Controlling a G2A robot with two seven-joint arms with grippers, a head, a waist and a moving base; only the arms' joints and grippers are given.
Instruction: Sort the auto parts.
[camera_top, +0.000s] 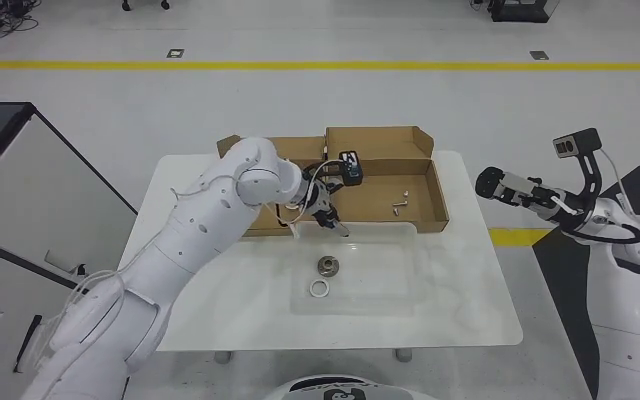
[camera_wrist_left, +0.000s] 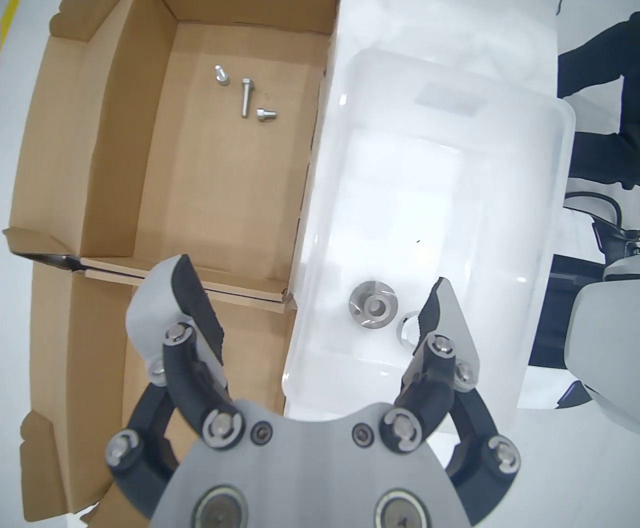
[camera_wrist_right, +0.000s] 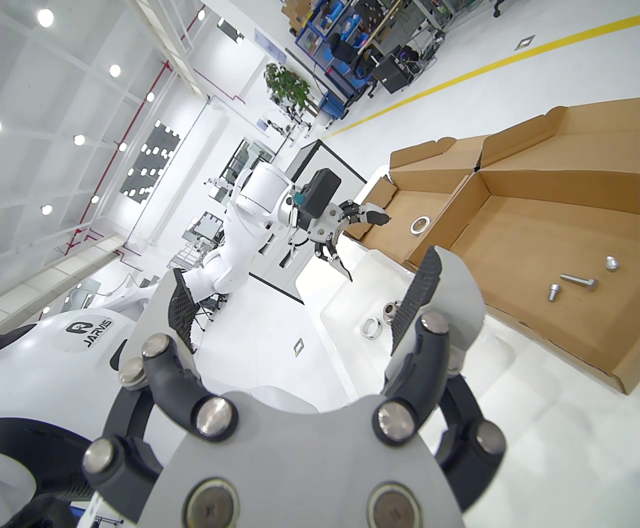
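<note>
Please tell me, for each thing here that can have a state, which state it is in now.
left gripper: fingers open, empty.
right gripper: fingers open, empty.
box with bolts: open on top.
box with ring: open on top.
clear tray: uncovered, holds flange and loose ring.
flange: lying flat, hole up.
long bolt: lying on its side.

White table (camera_top: 470, 295) with rounded corners on a pale floor (camera_top: 100, 110). Past its far edge, a yellow line (camera_top: 320, 65) painted straight across, with small square markers (camera_top: 176, 52) just beyond. Left of the table, a dark-framed panel (camera_top: 55, 185). Far off in the room, a leafy plant (camera_wrist_right: 287, 85) beside blue shelving (camera_wrist_right: 332, 42).
</note>
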